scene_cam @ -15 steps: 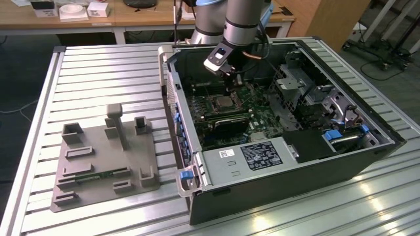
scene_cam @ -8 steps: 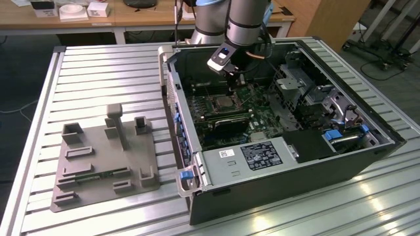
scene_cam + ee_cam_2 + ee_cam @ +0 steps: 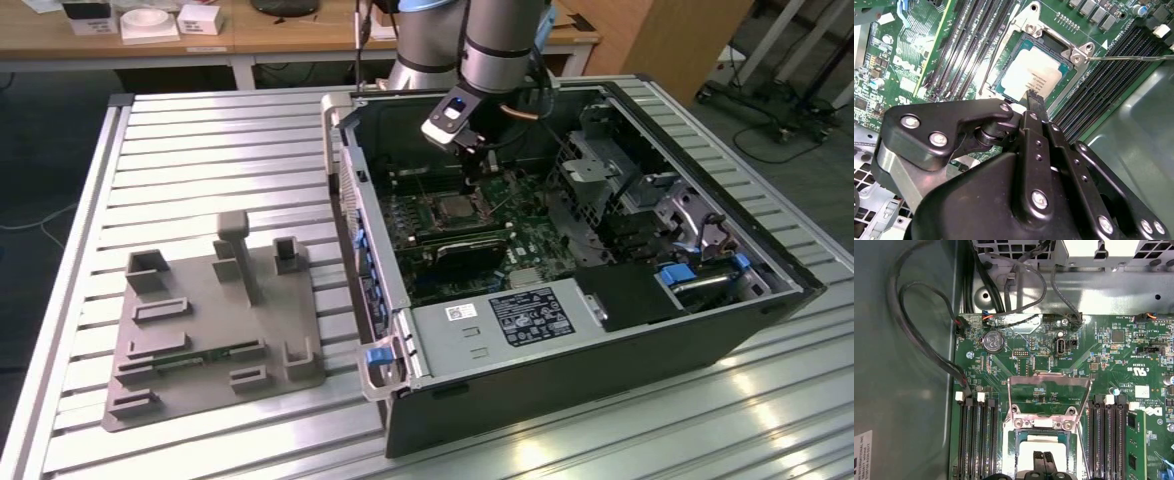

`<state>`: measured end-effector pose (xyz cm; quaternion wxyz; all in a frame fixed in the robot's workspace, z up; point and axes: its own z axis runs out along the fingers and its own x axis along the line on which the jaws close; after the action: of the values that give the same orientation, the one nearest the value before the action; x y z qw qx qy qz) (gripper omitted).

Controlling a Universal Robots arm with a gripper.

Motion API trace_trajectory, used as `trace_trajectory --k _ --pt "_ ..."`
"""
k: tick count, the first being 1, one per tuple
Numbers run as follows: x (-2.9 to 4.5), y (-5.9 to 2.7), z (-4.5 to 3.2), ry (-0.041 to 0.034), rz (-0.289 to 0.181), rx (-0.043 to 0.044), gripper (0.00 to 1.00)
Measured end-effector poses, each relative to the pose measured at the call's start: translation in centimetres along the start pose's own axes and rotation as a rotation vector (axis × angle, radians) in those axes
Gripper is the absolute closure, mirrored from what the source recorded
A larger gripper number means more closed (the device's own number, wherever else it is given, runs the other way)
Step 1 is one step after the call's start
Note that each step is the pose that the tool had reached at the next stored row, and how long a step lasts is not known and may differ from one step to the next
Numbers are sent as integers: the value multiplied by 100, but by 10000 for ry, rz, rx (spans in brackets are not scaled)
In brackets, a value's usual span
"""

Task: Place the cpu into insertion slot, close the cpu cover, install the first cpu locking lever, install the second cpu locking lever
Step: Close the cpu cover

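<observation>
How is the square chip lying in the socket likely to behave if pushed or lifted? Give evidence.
The chip is a thin flat square with a metal top, so probably stiff and unlikely to roll or tip. It lies framed inside the socket, so a sideways push would likely shift it little. Its smooth shiny top may be slippery.

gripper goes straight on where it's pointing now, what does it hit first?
Most likely the cpu, lying in the insertion slot right under the gripper in the second wrist view. In the first wrist view the cpu cover is swung back, out of that line. Remaining gap is unclear.
</observation>
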<state>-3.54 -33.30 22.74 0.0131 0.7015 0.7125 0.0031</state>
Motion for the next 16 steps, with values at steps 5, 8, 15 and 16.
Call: trace_trajectory --k 5,8,15,16 --pt "-1 1 -43 1 0 -1 90" --pt "-1 3 -98 0 0 0 90" --pt "-2 41 -112 0 0 0 90" --pt "-2 55 -111 1 0 0 90"
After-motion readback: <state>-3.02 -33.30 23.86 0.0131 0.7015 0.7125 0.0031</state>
